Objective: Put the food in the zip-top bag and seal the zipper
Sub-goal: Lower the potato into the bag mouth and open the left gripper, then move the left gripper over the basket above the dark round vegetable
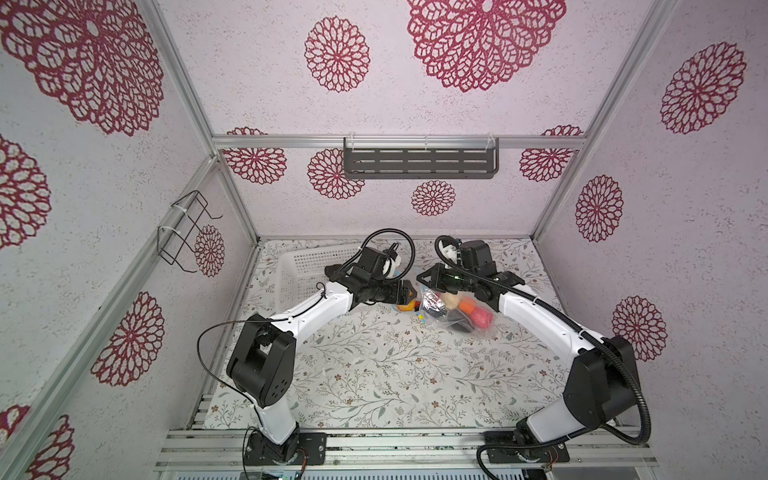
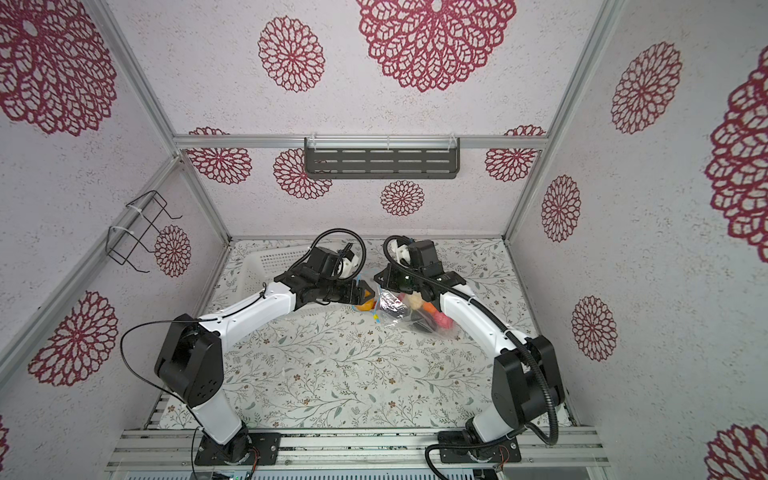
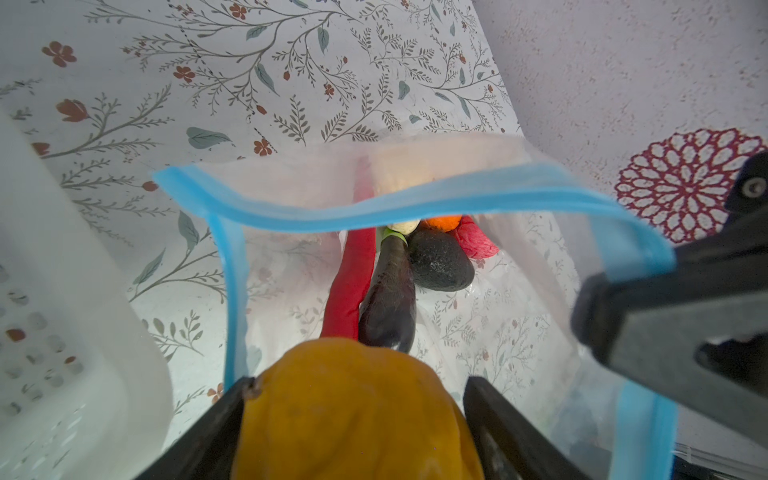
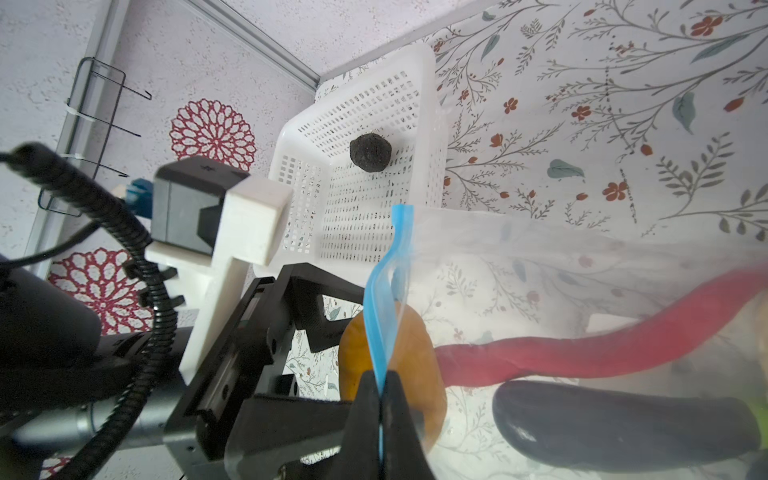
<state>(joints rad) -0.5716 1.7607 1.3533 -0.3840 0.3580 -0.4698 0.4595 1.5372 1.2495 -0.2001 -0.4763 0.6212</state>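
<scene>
The right pincer [image 4: 380,377] is fully closed on the zipper [image 4: 378,299] and holds the mouth of the zip-top bag [image 4: 540,249] open. The left pincer [image 3: 357,384] stands wide at that mouth. The yellow-orange bell pepper sits between its fingers, touching one with a slit at the other, and beyond its tips the red chilli [image 3: 353,282] and a black lump [image 3: 440,262] lie inside the bag.
</scene>
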